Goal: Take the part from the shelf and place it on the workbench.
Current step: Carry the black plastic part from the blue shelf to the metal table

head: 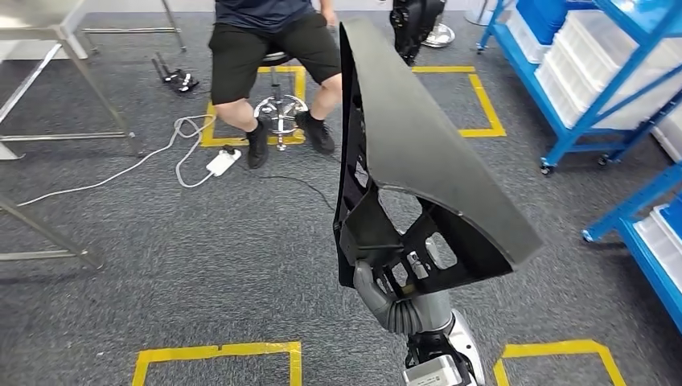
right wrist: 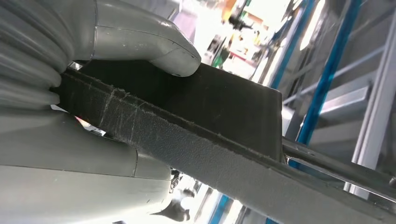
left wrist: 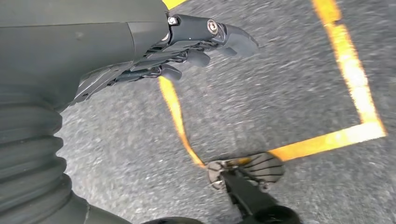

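The right hand [head: 386, 293] grips the large black plastic part [head: 426, 153] at its lower end and holds it upright above the grey carpet [head: 201, 265], left of the blue shelf [head: 579, 121]. The left hand [left wrist: 187, 51] holds nothing, its fingers loosely apart.

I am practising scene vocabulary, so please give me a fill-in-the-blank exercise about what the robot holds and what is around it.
1. The black part is held by the robot's ____ hand.
2. The shelving frame is painted ____.
3. The person sits on a ____.
4. The tape marking the carpet is ____.

Missing words: right; blue; stool; yellow
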Controlling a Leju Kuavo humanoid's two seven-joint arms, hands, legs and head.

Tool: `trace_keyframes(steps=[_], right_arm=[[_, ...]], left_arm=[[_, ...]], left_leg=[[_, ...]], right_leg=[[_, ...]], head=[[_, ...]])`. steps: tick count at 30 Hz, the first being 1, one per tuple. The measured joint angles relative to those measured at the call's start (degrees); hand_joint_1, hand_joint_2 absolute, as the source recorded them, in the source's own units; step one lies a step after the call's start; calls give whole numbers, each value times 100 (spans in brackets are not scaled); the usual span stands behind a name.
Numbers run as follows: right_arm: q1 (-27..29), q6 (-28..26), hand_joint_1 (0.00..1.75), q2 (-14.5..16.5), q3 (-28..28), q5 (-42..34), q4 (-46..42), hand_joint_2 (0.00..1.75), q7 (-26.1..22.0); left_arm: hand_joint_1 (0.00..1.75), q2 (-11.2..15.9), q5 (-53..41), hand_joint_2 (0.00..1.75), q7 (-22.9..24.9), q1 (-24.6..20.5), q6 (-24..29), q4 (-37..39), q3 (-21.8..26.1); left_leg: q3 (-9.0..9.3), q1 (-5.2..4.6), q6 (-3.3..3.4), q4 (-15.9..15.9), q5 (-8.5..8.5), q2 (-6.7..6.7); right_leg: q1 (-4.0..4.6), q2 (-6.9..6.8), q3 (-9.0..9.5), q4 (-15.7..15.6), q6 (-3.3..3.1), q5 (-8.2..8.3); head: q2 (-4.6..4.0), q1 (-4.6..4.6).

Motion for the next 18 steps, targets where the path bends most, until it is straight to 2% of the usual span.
trace_keyframes(steps=[1, 3, 4, 5, 6, 7, 8, 10, 11, 12, 13, 14, 15, 16, 18], right_arm=[[-5, 5, 175, 2, 0, -4, 4, 175, -1], [-16, 9, 175, 7, 2, -8, 8, 175, -4], [-22, 10, 175, 10, 3, -8, 9, 175, -7], [-27, 10, 175, 14, 3, -8, 10, 175, -10], [-32, 10, 175, 22, 3, -7, 10, 175, -12], [-34, 9, 175, 34, 2, -5, 11, 175, -13], [-34, 8, 175, 46, 3, -1, 10, 175, -14], [-30, 3, 175, 63, 3, 7, 9, 175, -15], [-28, 0, 175, 64, 2, 10, 9, 175, -15], [-29, -2, 175, 64, 1, 11, 9, 175, -15], [-29, -3, 175, 64, 1, 13, 9, 175, -15], [-29, -3, 175, 64, 0, 15, 9, 175, -15], [-29, -3, 175, 64, 0, 16, 9, 175, -15], [-30, -3, 175, 64, 0, 16, 9, 175, -15], [-31, -4, 175, 63, -1, 16, 8, 175, -15]], left_arm=[[0, 1, -10, 175, 36, 3, -4, -1, -1], [0, 3, -4, 175, 93, 5, -8, -2, -1], [0, 3, 53, 175, 105, 13, -15, -2, 5], [0, 4, 160, 175, 107, 27, -21, -2, 27], [0, 5, 322, 175, 95, 41, -24, -2, 76], [0, 8, 499, 175, 76, 51, -22, -2, 151], [0, 8, 639, 175, 52, 53, -13, -2, 237], [0, 8, 773, 175, 15, 31, 6, -2, 378], [0, 7, 784, 175, 7, 17, 10, -2, 420], [0, 8, 791, 175, 2, 4, 13, -2, 453], [0, 9, 797, 175, 1, -5, 14, -2, 486], [0, 12, 800, 175, 1, -8, 14, -2, 516], [0, 16, 802, 175, 1, -9, 15, -3, 541], [0, 20, 802, 175, 1, -13, 16, -3, 559], [0, 18, 803, 175, -2, -36, 18, -4, 578]], left_leg=[[-5, 6, -17, 1, 18, -88], [-26, 1, -72, -1, 53, -239], [-37, 3, -108, -17, 74, -297], [-47, 3, -150, -40, 100, -353], [-62, 18, -190, -57, 127, -384], [-88, 18, -214, -38, 119, -306], [-144, 12, -229, 62, 48, -138], [-386, -2, -241, 596, -290, 307], [-554, 4, -259, 977, -487, 432], [-696, 15, -278, 1305, -623, 485], [-758, 26, -297, 1473, -662, 509], [-709, 37, -315, 1432, -604, 532], [-542, 49, -329, 1170, -466, 584], [-302, 57, -343, 775, -320, 718], [55, 42, -317, 181, -144, 914]], right_leg=[[-3, 126, 193, -415, 20, 157], [11, 320, 471, -1022, 0, 364], [29, 355, 516, -1131, -33, 393], [53, 300, 528, -1142, -70, 414], [40, 230, 542, -1163, -113, 446], [27, 162, 562, -1188, -153, 478], [7, 83, 581, -1215, -202, 508], [3, -81, 595, -1246, -262, 535], [14, -172, 596, -1246, -281, 536], [24, -266, 594, -1245, -281, 533], [28, -359, 592, -1243, -282, 530], [29, -446, 592, -1242, -279, 523], [26, -522, 598, -1238, -269, 513], [29, -592, 611, -1227, -245, 493], [67, -713, 616, -1196, -173, 442]], head=[[0, 1], [0, -3], [0, -6], [0, -7], [0, -8], [0, -11], [0, -19], [0, -35], [0, -40], [0, -39], [0, -39], [0, -40], [0, -41], [0, -41], [0, -30]])
